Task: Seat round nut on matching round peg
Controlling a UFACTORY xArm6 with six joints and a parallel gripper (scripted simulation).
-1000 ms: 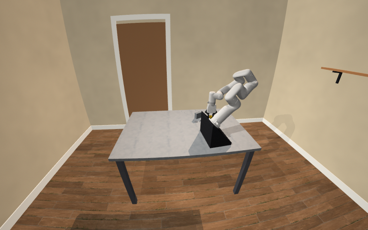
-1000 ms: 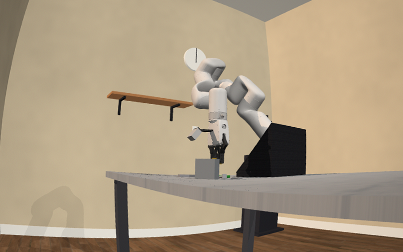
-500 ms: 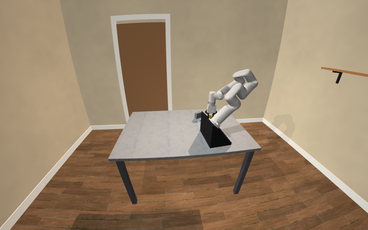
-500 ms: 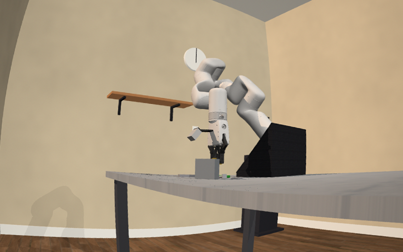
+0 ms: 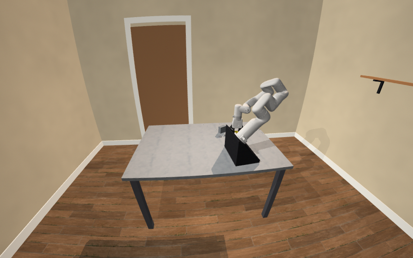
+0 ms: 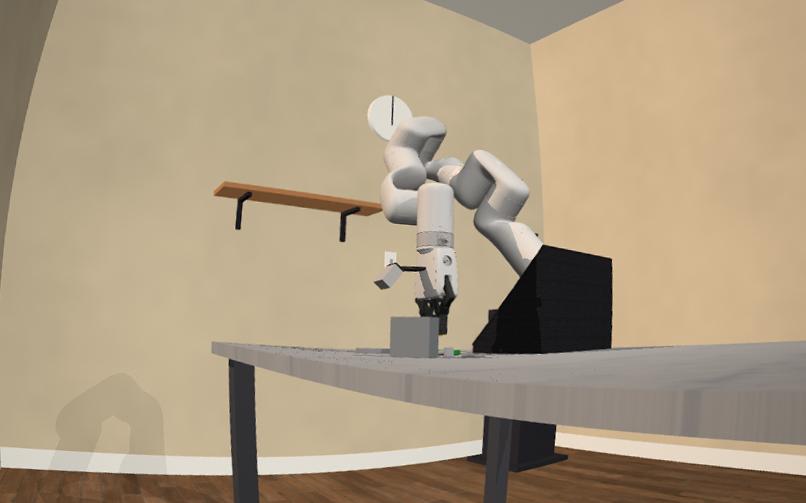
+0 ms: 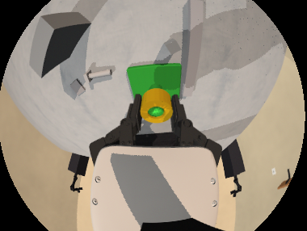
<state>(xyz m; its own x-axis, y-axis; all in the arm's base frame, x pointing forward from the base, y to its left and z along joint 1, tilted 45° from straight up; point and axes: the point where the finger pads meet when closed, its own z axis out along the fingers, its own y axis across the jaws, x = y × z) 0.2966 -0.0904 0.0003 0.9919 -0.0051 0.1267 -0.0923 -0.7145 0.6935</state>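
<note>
In the wrist view my gripper (image 7: 156, 102) is shut on the orange round nut (image 7: 156, 106). Through the nut's hole I see the green round peg (image 7: 156, 112), so the nut sits directly over it. The peg's flat green base (image 7: 153, 79) lies on the table just beyond the fingers. From the exterior view the gripper (image 6: 433, 313) points straight down, low over the table, behind a grey block (image 6: 414, 336), and a bit of green (image 6: 452, 352) shows on the table beside it. In the top view the gripper (image 5: 236, 129) is mostly hidden behind the black mount.
A grey block (image 7: 58, 41) stands on the table to the left of the green base, with a small grey piece (image 7: 100, 73) lying between them. A long grey bar lies just right of the base. The arm's black wedge mount (image 5: 240, 149) stands on the table's right side.
</note>
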